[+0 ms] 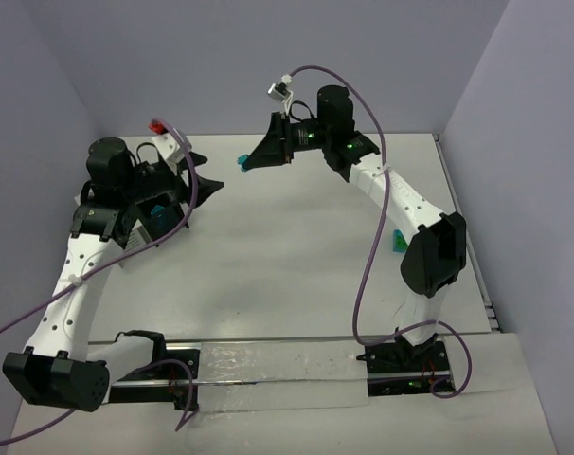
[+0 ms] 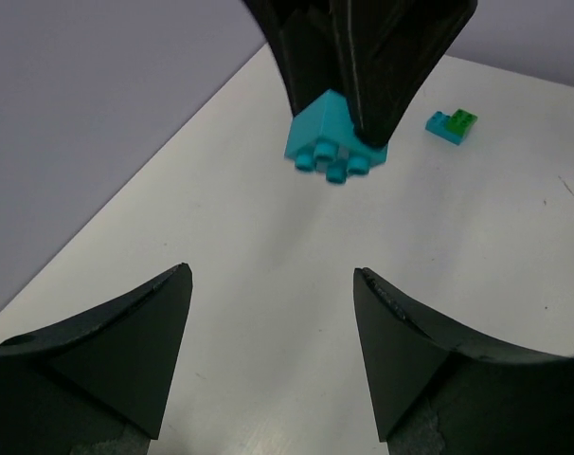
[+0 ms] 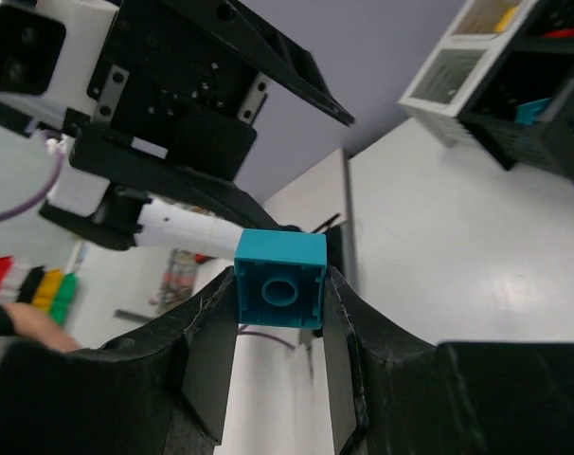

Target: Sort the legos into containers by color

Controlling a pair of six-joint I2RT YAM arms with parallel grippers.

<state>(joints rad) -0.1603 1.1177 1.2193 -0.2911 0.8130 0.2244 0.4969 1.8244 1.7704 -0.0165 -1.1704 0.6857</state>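
here, right hand [image 3: 279, 284] clamped on a teal brick [image 3: 280, 250], left hand [image 2: 273, 275] spread wide and empty

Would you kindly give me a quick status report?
Right hand shut on teal brick, aloft. Left hand open, empty. Left arm partly covers containers.

The right claw [image 3: 278, 286] has its two black fingers [image 3: 209, 353] pressed against the sides of a cyan lego brick [image 3: 279, 280], hollow underside facing the camera. Beyond the claw to its upper left looms the other arm [image 3: 164, 95]. Up and right of it, on the white counter [image 3: 457, 246], stand a white slatted bin [image 3: 448, 71] and a black bin [image 3: 543, 104] holding a teal piece [image 3: 533, 111].
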